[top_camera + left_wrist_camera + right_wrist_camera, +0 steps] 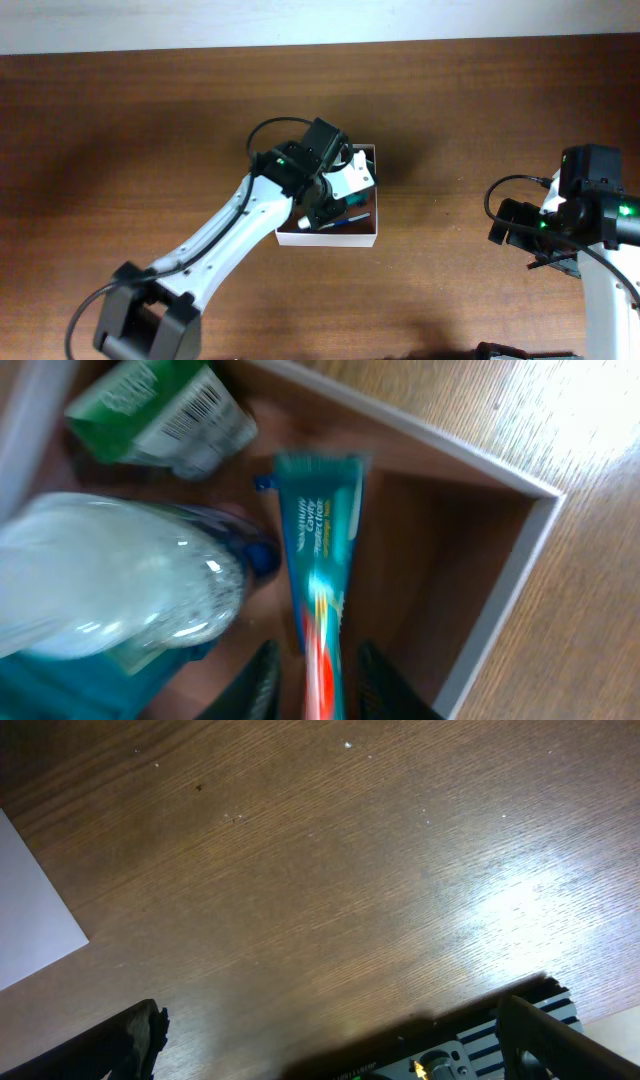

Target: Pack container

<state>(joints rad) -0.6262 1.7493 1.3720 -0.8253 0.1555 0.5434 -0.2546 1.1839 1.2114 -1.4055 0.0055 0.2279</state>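
The container (330,240) is a shallow white-walled box with a reddish-brown floor, at the table's middle; its wall also shows in the left wrist view (500,610). My left gripper (325,205) is held above it. Its fingers (318,655) are above a teal toothpaste tube (318,540) that lies on the container floor. A green-and-white packet (160,415) and a clear bottle with blue liquid (110,580) lie beside the tube in the container. My right gripper (515,228) is open and empty over bare table at the right (340,1020).
The left arm stretches from the front left across the container. The right arm's base and cables (590,210) stand at the table's right edge. A white flat surface (30,910) shows at the left edge of the right wrist view.
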